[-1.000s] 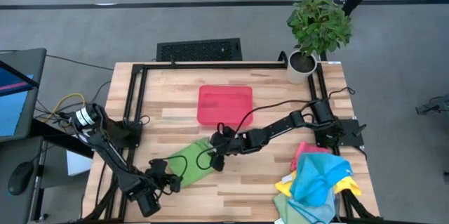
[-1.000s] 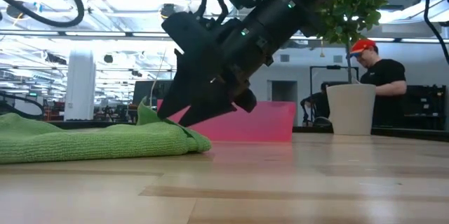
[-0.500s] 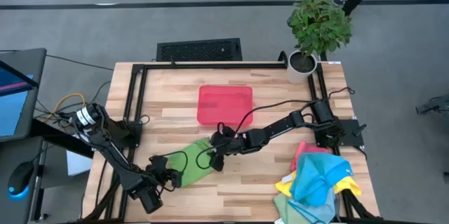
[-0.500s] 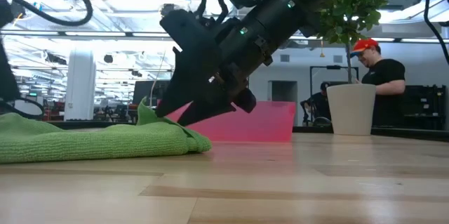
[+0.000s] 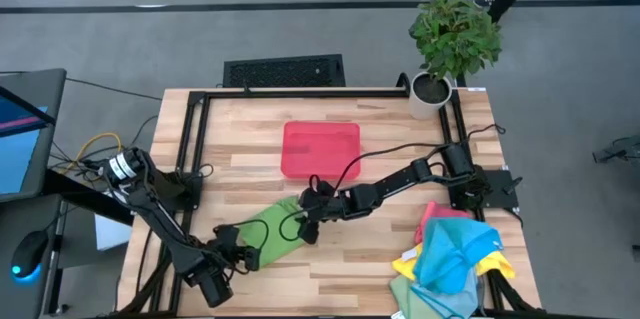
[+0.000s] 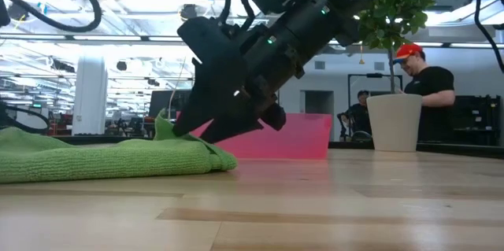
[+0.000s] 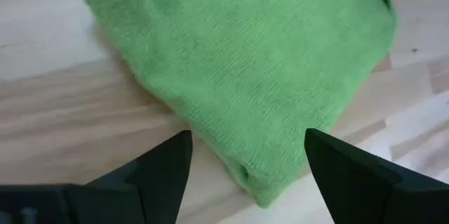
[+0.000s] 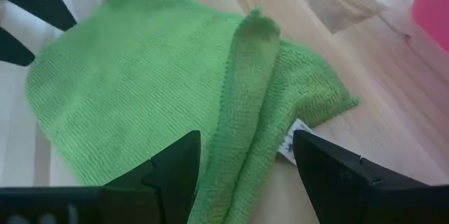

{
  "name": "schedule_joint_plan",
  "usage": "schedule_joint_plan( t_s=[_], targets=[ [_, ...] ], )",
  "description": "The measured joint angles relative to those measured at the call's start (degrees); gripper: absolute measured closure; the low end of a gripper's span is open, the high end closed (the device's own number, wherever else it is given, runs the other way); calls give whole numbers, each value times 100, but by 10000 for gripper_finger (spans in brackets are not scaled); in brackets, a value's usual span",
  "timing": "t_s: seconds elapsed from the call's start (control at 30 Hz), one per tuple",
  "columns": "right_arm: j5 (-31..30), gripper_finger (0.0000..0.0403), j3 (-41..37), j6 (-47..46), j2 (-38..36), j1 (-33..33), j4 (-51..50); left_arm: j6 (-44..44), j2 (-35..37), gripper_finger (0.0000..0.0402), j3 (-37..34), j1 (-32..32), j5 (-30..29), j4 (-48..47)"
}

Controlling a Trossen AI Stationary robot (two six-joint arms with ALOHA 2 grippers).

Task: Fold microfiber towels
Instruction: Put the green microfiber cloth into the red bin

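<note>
Green towel (image 5: 275, 231) lies folded flat on the bench (image 5: 380, 269), between my two sets of jaws. Left jaws (image 5: 243, 256) spread wide, holding nothing, just off the towel's near corner; its folded edge shows right ahead between my left fingers (image 7: 165, 168). Right jaws (image 5: 306, 221) spread wide too, empty, poised over the opposite corner, where a raised fold and a white tag (image 8: 291, 142) show. More towels (image 5: 452, 259) piled well off beyond my right jaws. Red tray (image 5: 320, 148) sits behind them.
</note>
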State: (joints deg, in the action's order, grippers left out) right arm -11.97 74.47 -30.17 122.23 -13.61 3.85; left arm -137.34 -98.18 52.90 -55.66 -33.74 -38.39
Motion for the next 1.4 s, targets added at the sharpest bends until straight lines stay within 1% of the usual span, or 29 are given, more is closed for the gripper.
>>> schedule_joint_plan(
  t_s=[0.1, 0.2, 0.3, 0.4, 0.47, 0.53, 0.63, 0.73, 0.9, 1.07, 1.13, 1.27, 1.4],
  targets=[
    [-1, 148, -2, -1, 0, 0, -51, -7, -199, 132, -22, 25, 100, 281],
    [-15, 148, 0, -3, 0, -24, 44, 28, -353, 132, -46, 85, -17, 431],
    [-10, 148, 17, -79, 130, -24, 230, 41, -384, 132, -46, 147, -81, 416],
    [4, 148, -8, -176, 230, -24, 125, 44, -377, 132, -56, 194, -259, 335],
    [-58, 148, 31, -284, 382, -10, 335, 80, -391, 132, -59, 223, -299, 309],
    [7, 148, 22, -317, 350, 17, 293, 119, -401, 132, -59, 239, -310, 306],
    [-30, 162, 20, -385, 398, 20, 310, 162, -406, 142, -63, 267, -328, 292],
    [-36, 199, 17, -430, 396, 24, 284, 229, -412, 171, -71, 287, -322, 278],
    [-52, 290, 13, -414, 428, -13, 281, 480, -428, 243, -83, 321, -423, 63],
    [263, 379, 13, -268, 439, -14, 358, 802, -428, 312, -83, 436, -499, -249],
    [267, 388, 13, -189, 427, -39, 372, 1041, -425, 338, -83, 500, -559, -217],
    [317, 383, -15, -20, 250, -77, 172, 1556, -313, 390, -83, 608, -577, -204],
    [294, 390, -28, 252, -134, -109, -48, 1875, 13, 397, -79, 712, -696, -347]
  ],
)
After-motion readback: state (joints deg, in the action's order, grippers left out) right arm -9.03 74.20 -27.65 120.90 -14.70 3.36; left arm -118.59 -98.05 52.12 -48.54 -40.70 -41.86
